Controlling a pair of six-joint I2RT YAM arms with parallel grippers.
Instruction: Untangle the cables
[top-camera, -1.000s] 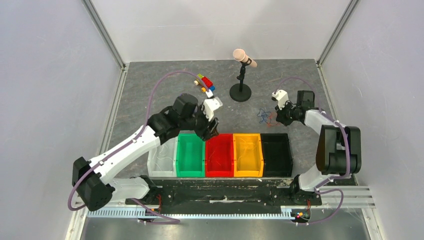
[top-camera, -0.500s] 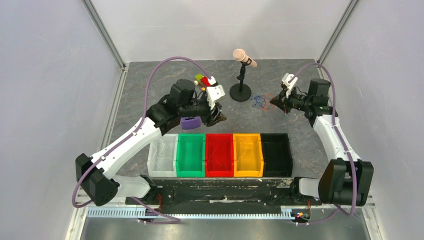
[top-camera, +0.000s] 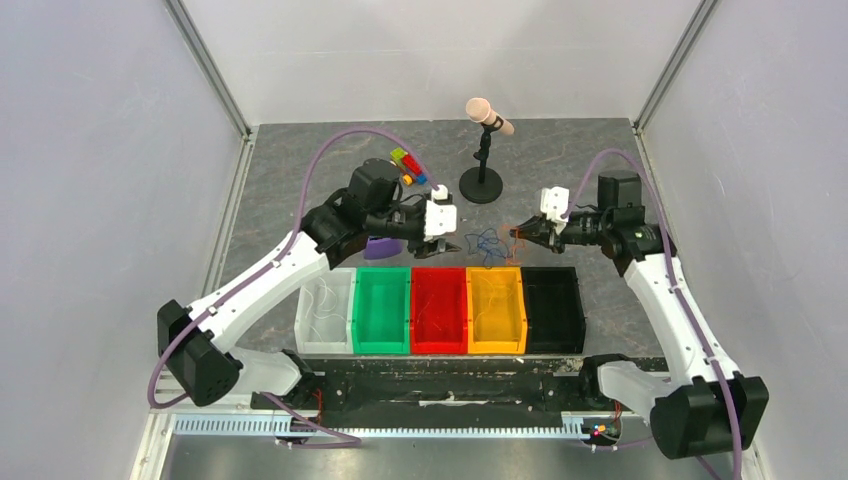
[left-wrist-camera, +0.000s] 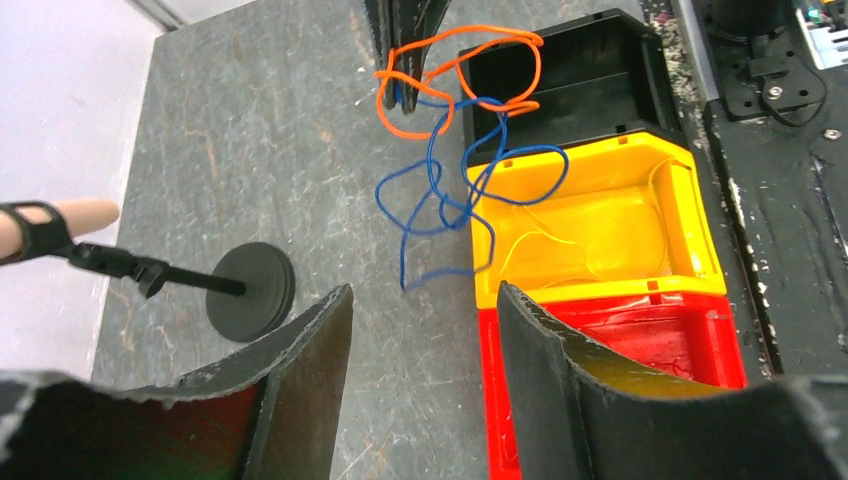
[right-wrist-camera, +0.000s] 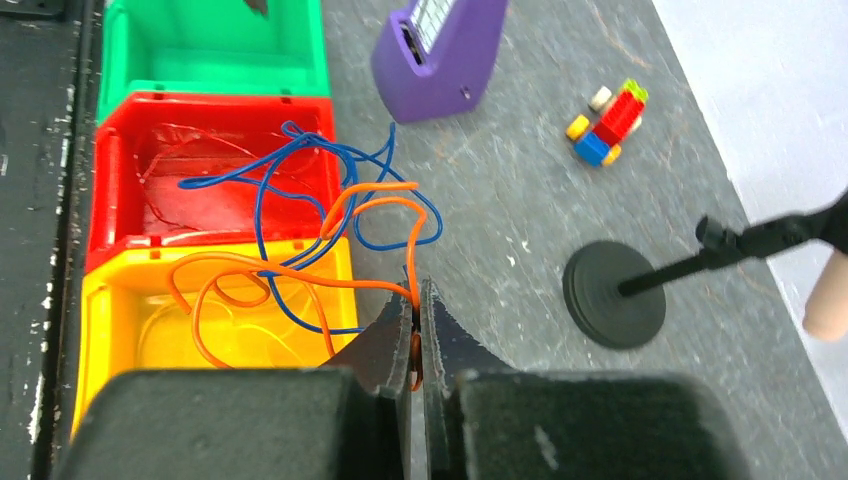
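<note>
The cables are a tangle of one orange wire and one dark blue wire. They hang in the air over the back edge of the yellow bin. My right gripper is shut on the orange wire and holds the bundle up. In the top view the right gripper is just right of the tangle. My left gripper is open and empty, just left of it. In the left wrist view the orange and blue loops hang ahead of the open left gripper. No other wire colours show in the bundle.
A row of bins runs along the near side: white, green, red, yellow and black. A microphone stand is behind. A toy block car and a purple object lie near the left arm.
My right gripper carried the wires from beside the microphone stand toward the yellow bin. My left gripper moved right, toward the tangle, uncovering the purple object.
</note>
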